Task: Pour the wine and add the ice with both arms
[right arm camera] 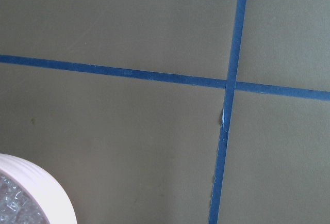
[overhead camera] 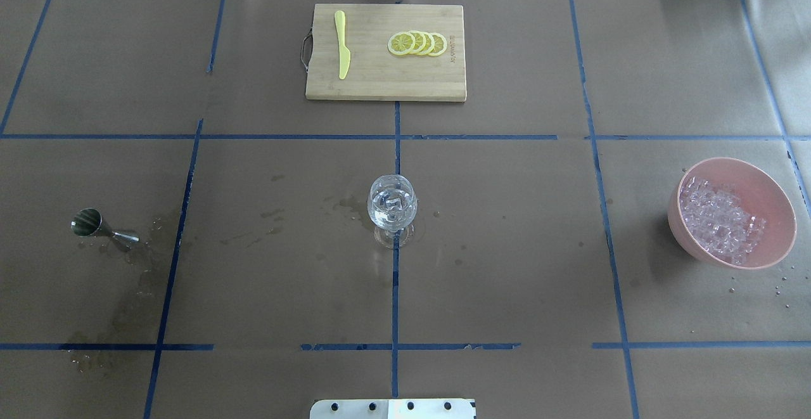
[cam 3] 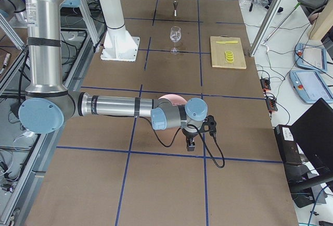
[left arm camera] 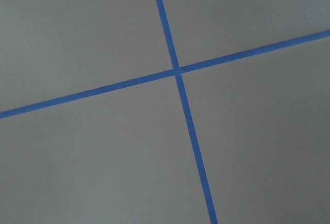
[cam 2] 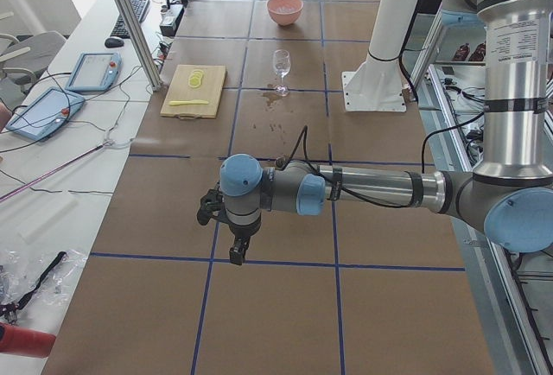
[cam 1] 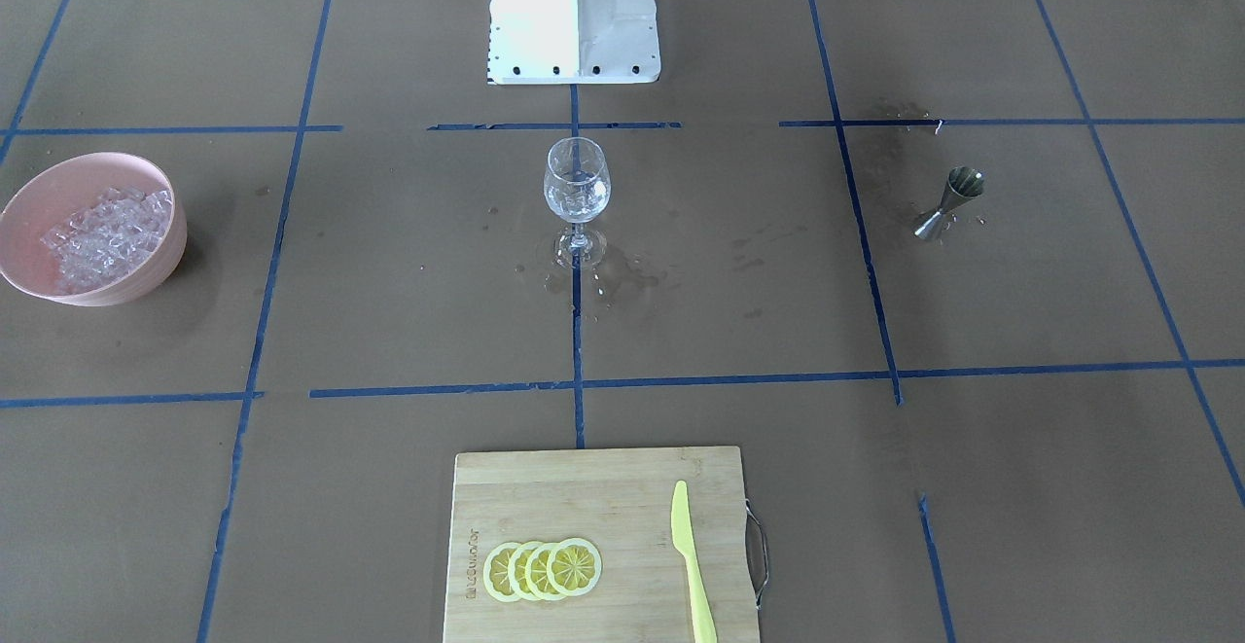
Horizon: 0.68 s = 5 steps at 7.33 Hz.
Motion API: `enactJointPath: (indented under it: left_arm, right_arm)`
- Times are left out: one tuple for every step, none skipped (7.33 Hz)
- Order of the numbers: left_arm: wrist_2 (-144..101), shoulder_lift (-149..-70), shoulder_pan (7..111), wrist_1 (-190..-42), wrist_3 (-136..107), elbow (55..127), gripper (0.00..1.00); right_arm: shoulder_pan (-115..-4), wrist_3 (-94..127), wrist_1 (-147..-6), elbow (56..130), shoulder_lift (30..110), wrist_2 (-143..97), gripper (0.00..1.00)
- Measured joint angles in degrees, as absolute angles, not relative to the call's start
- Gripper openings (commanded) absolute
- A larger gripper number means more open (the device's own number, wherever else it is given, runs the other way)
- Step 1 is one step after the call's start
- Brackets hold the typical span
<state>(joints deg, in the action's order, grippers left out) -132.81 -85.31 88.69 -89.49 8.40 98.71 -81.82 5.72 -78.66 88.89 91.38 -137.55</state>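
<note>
Jigger (overhead camera: pixel 101 227) and bowl (overhead camera: pixel 768 186) flanking glass (overhead camera: pixel 393 206), board (overhead camera: pixel 380 80) beyond

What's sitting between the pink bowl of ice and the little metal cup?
The wine glass, with ice cubes inside, stands about midway between the pink bowl and the metal cup. The overhead view shows it best.

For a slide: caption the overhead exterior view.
Wine glass holding ice cubes at centre; ice bowl right, jigger left, lemon slices and knife on cutting board.

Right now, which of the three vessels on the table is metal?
The small jigger, shiny and hourglass-shaped, on the robot's left. The wine glass is clear; the bowl of ice is pink.
</note>
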Motion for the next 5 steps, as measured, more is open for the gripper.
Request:
enactJointPath:
  left_arm:
    - [-133.0,-85.2,88.7,-88.2,8.5,99.0,1.00]
    - [-133.2,-85.0,88.6,-87.8,8.6,99.2,1.00]
    - [-134.0,-84.9,88.6,-87.8,8.7,99.2,1.00]
    - [-135.2,-84.9,88.5,-87.9,8.7,99.2,1.00]
    - [-136.1,-84.8,88.5,-88.0,8.7,99.2,1.00]
  right_arm:
    - [-81.6,5.7,-78.6,88.7,91.6,-137.5,1.00]
    - [-81.6,5.7,-78.5,88.6,91.8,-137.5,1.00]
    - [-81.6,5.7,-78.3,88.6,91.7,-137.6,1.00]
    - [-81.6,5.7,-78.4,88.8,91.7,-137.7,1.00]
    - [-81.7,5.7,-78.5,89.0,91.9,-137.6,1.00]
